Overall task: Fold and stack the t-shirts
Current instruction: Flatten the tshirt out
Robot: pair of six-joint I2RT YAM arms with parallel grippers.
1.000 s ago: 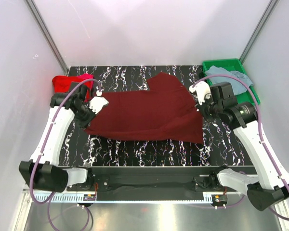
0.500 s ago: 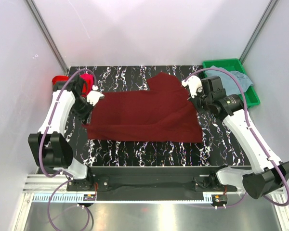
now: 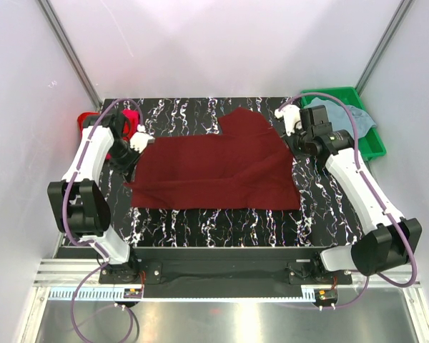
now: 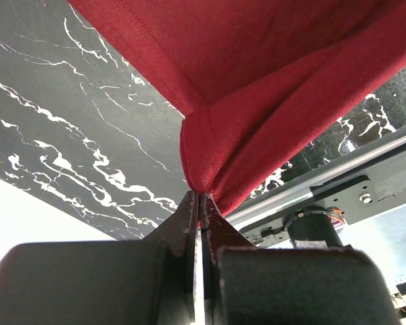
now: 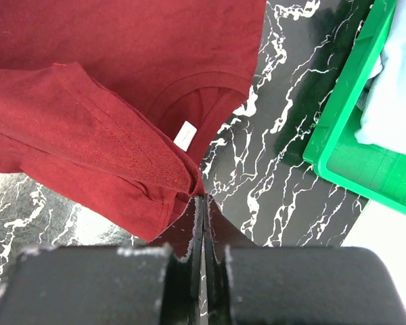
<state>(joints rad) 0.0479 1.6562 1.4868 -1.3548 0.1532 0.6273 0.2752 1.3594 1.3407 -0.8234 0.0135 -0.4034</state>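
While the left end effector (image 4: 198,198) and right end effector (image 5: 201,198) are each clamped shut on an edge of the dark maroon t-shirt (image 3: 214,168) spread across the desk (image 3: 200,221), you appear mid-fold; next, carry both edges across evenly.

Top external: fixed high at the near side, looking down on the whole marbled table (image 3: 200,223). Wrist cameras: close, sighting along the left gripper (image 4: 199,198) and right gripper (image 5: 201,200). All three share the dark maroon t-shirt (image 3: 222,168).
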